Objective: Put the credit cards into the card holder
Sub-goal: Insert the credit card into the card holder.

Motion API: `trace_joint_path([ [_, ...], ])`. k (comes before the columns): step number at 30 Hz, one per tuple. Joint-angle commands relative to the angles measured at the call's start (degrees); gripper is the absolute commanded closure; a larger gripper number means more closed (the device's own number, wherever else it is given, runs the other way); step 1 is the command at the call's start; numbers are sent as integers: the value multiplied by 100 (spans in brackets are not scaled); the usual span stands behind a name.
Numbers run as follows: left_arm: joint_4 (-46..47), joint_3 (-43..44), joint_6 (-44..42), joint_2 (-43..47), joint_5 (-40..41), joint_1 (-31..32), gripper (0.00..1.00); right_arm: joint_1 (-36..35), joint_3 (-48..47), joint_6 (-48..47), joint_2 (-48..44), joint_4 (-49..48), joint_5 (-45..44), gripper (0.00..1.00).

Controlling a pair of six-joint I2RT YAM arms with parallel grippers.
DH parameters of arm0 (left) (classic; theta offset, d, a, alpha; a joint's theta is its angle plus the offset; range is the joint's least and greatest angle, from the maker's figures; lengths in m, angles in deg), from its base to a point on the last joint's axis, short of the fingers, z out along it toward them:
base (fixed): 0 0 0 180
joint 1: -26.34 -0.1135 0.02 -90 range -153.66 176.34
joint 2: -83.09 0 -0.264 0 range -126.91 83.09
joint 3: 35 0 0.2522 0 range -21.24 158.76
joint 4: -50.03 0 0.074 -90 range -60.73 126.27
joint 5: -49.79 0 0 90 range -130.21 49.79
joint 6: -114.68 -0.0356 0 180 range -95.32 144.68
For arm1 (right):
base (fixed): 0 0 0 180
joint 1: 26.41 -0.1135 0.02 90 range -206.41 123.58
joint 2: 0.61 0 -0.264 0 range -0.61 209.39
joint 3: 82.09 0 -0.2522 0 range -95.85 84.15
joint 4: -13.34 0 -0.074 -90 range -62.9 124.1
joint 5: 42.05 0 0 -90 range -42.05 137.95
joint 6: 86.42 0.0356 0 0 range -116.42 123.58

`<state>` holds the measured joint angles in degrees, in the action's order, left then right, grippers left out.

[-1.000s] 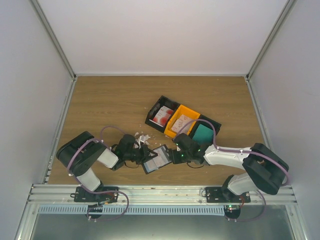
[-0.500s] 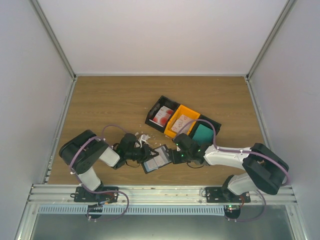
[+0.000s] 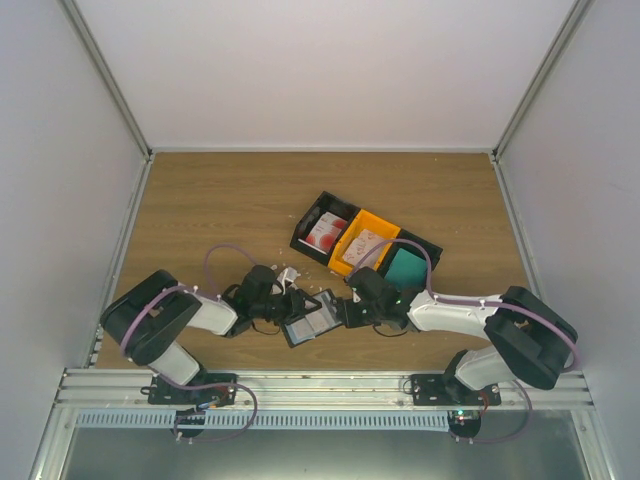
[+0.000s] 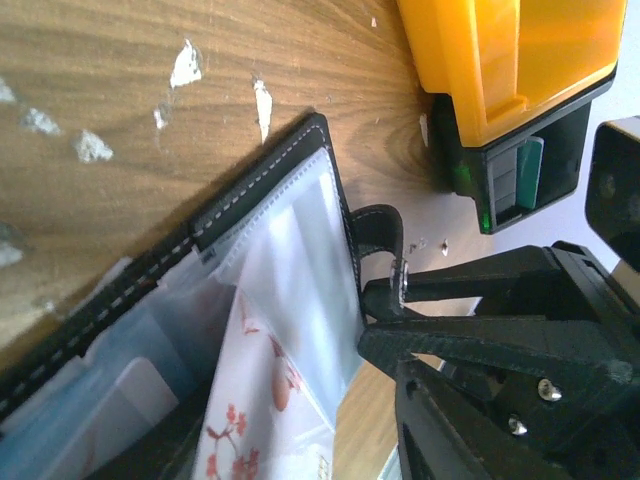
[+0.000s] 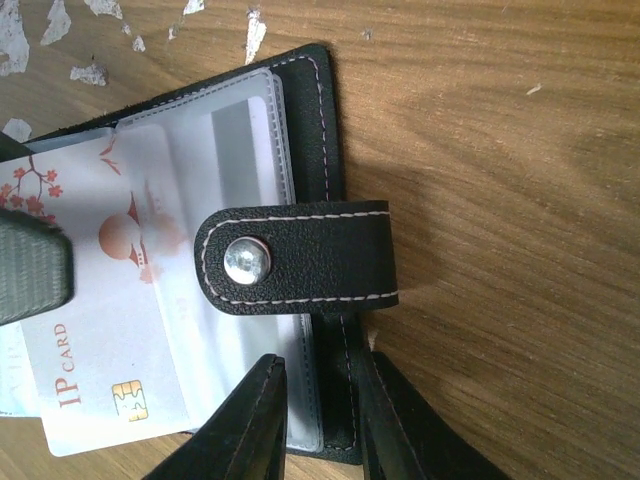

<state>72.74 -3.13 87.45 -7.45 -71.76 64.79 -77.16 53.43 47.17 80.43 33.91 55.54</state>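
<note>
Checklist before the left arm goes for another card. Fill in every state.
1. The card holder lies open: ok.
2. The right fingers are over its edge: ok.
3. The snap strap is clear of the sleeves: not ok, it lies across them.
4. The white card is fully inside a sleeve: cannot tell.
5. The left fingers are off that card: cannot tell, one overlaps it.
6. The red-and-white cards wait in the black bin: ok.
</note>
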Motion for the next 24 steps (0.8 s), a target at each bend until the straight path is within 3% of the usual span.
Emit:
trace_joint_path([
  [1,-550,8,-70,318,333,116,53,-86,257,81,229,454,-20,77],
  [18,-1880,113,-159,992,266,138,30,-85,339,54,286,268,56,77],
  [24,-2120,-30,-7,1235,176,128,27,-85,322,26,301,225,81,77],
])
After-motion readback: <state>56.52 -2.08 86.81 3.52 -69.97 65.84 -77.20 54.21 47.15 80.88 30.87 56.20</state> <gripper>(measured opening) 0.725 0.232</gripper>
